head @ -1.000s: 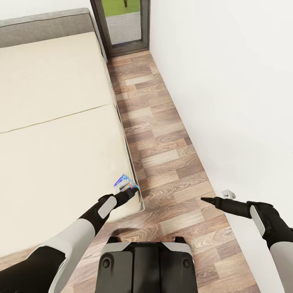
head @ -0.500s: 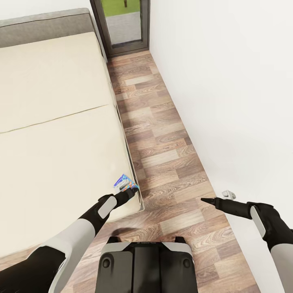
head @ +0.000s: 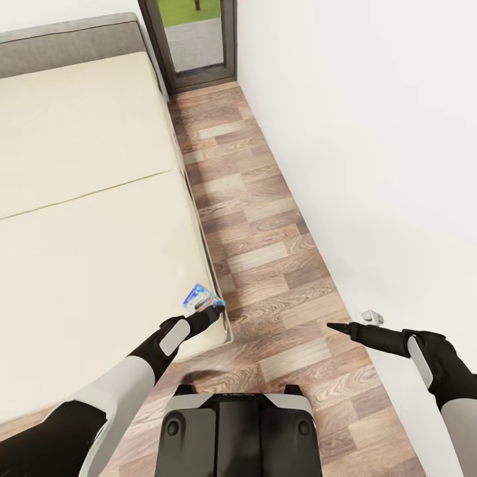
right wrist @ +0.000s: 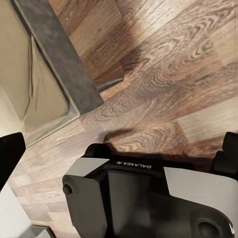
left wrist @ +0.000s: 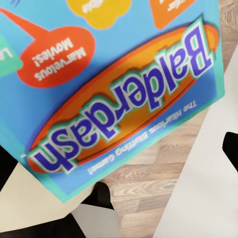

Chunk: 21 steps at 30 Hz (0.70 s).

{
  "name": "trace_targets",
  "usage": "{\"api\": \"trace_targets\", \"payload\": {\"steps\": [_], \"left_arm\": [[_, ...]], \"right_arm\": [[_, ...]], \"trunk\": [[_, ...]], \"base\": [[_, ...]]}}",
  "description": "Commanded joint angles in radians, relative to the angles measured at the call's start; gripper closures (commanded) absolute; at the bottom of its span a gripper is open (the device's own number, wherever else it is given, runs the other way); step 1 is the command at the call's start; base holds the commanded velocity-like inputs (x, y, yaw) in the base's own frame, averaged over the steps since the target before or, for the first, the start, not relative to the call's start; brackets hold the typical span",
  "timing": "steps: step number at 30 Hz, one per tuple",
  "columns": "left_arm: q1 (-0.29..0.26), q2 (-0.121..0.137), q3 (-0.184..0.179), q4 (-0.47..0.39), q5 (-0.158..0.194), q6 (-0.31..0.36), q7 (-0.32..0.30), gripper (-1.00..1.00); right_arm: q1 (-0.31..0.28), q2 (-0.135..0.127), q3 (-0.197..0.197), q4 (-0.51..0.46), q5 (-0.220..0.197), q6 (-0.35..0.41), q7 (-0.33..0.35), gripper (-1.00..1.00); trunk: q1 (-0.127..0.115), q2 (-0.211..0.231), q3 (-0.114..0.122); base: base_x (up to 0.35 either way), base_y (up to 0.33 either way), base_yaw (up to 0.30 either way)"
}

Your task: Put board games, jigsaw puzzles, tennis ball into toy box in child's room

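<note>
The small blue board game, lettered Balderdash, is tilted just above the near right corner of the bed. My left gripper is shut on its lower edge. The bed has a beige mattress and a grey headboard, with nothing else on the mattress. Over the wooden floor to the right, my right gripper hangs open and holds nothing. In the right wrist view its dark fingertips stand far apart. The table and the toy box are out of view.
A strip of wooden floor runs between the bed and a white wall to a dark-framed glass door. A small grey fitting sits low on the wall. My base stands at the bed's foot corner.
The whole picture has shifted slightly to the left, so the camera moved. Both arms keep their pose, and the blue game stays in the left gripper.
</note>
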Motion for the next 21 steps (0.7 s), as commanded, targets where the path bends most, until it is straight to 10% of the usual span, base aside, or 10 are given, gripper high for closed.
{"api": "trace_targets", "payload": {"steps": [1,21], "left_arm": [[0.0,0.001,-0.004,0.0,0.005,0.002,0.001,-1.0],[0.0,0.001,-0.004,-0.001,0.005,0.002,0.001,-1.0]], "right_arm": [[0.0,0.0,-0.001,0.0,-0.005,0.007,0.001,-1.0],[0.003,0.0,-0.001,-0.003,-0.006,0.007,0.001,-1.0]], "trunk": [[0.001,-0.001,-0.001],[0.001,-0.001,-0.002]], "base": [[0.0,0.0,-0.058],[0.0,0.0,-0.031]]}}
